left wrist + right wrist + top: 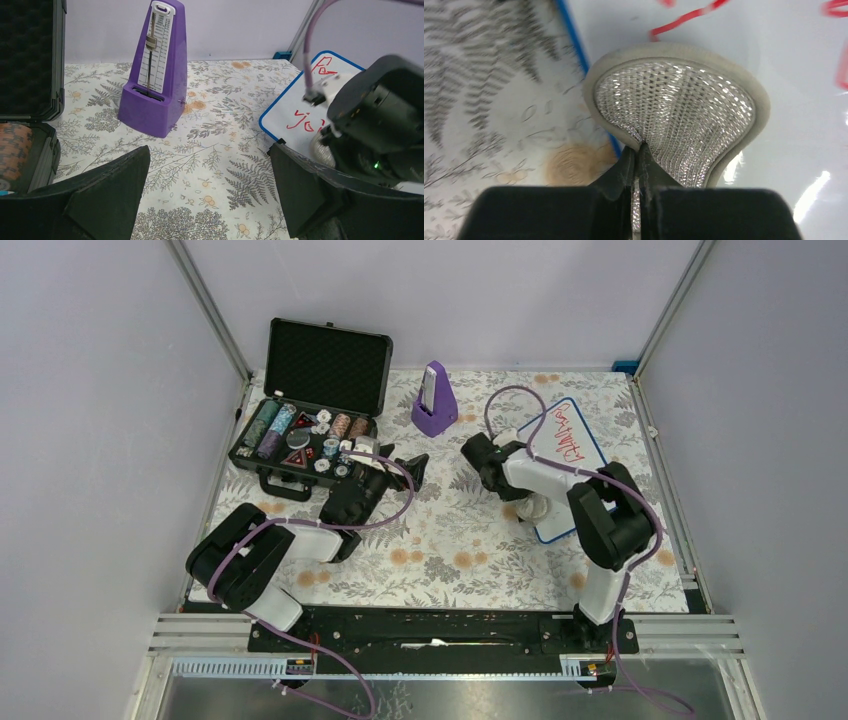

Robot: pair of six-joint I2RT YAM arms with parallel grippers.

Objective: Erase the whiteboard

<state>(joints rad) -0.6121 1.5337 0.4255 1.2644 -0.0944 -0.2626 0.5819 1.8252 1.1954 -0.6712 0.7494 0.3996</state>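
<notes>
Board: flat blue-rimmed white whiteboard (588,452), red handwriting, far right on floral counter (450,545).
Right pincer (638,157): clenched on pale-rimmed silvery mesh pad (676,107), pad overlapping whiteboard's blue edge.
Left pincer (209,160): released, empty, apart from whiteboard.

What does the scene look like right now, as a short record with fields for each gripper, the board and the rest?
left gripper: open, empty, above the floral cloth
right gripper: shut on the mesh pad
mesh pad: straddles the board's blue rim
whiteboard: red writing on it, not yet erased
other: purple metronome, open black case
</notes>
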